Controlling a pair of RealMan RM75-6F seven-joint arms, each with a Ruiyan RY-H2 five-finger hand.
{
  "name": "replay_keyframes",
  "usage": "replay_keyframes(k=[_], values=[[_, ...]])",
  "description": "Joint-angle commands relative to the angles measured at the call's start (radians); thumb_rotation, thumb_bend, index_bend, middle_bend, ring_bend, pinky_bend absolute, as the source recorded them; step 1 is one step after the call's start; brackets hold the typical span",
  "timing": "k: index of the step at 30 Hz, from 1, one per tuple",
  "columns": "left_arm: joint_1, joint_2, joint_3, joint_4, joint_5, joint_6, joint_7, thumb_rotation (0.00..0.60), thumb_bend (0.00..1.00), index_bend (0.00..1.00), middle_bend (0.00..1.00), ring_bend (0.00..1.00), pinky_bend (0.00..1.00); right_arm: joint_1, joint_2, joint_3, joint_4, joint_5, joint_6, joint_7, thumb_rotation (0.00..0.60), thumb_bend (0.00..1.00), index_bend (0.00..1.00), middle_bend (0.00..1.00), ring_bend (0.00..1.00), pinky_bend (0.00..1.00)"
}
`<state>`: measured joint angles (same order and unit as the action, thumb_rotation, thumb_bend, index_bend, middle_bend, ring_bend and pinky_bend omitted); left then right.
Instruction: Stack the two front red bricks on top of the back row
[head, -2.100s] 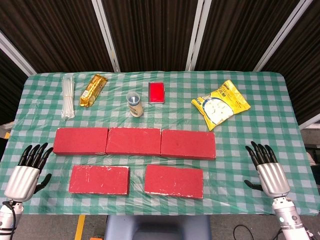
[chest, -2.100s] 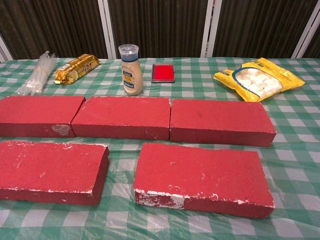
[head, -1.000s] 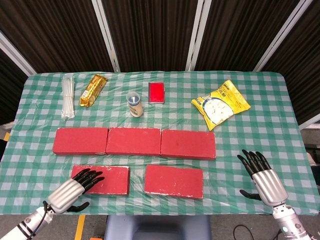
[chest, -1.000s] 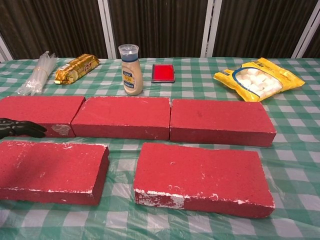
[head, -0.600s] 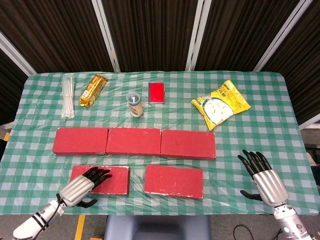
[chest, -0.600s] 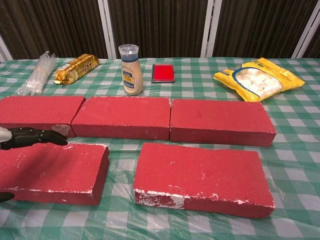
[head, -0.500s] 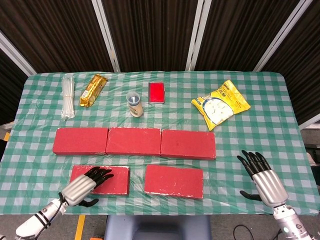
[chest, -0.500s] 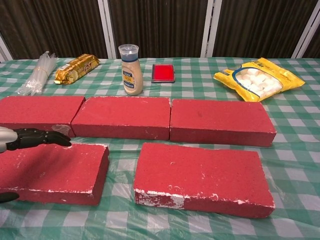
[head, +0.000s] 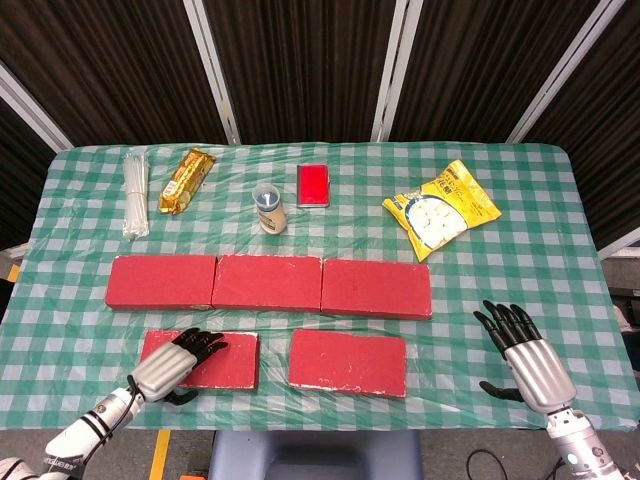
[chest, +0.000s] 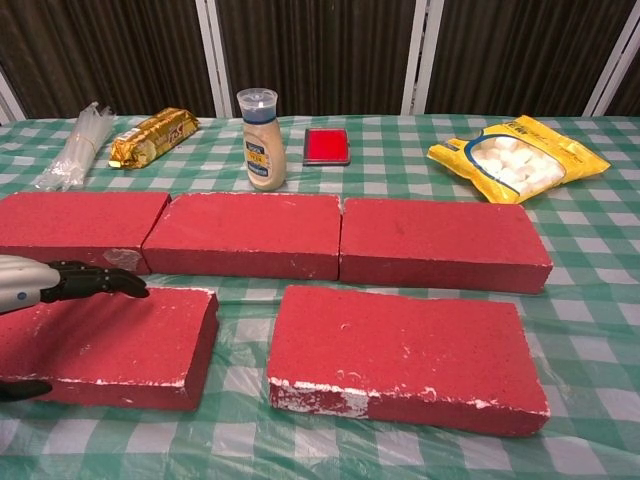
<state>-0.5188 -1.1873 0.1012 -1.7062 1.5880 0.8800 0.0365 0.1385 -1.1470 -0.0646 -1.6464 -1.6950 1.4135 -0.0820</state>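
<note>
Step in hand is the first pick: left robot hand (head: 172, 366), fingers spread and grasping nothing, hovers over the front left brick (head: 222, 360) lying on the bench (head: 520, 230); right robot hand (head: 528, 358) idles released; next, close on that brick

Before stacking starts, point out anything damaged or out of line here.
The front right brick has white chipping along its near edge, heaviest at the near left corner. The front left brick shows lighter white scuffs along its edges. The back row sits straight, bricks end to end. Nothing is spilled or tipped.
</note>
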Motion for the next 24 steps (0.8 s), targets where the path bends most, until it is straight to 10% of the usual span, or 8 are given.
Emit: replay_keyframes(k=[1, 24], values=[[-0.007, 0.001, -0.008, -0.001, -0.033, -0.016, 0.025, 0.600, 0.32, 0.00, 0.00, 0.00, 0.01, 0.000, 0.000, 0.001, 0.000, 0.001, 0.000, -0.001, 0.600, 0.06, 0.00, 0.00, 0.00, 0.00], [-0.034, 0.024, -0.015, -0.036, -0.141, -0.053, 0.117, 0.600, 0.32, 0.00, 0.00, 0.00, 0.01, 0.002, -0.003, 0.000, -0.006, 0.007, -0.015, -0.017, 0.600, 0.06, 0.00, 0.00, 0.00, 0.00]])
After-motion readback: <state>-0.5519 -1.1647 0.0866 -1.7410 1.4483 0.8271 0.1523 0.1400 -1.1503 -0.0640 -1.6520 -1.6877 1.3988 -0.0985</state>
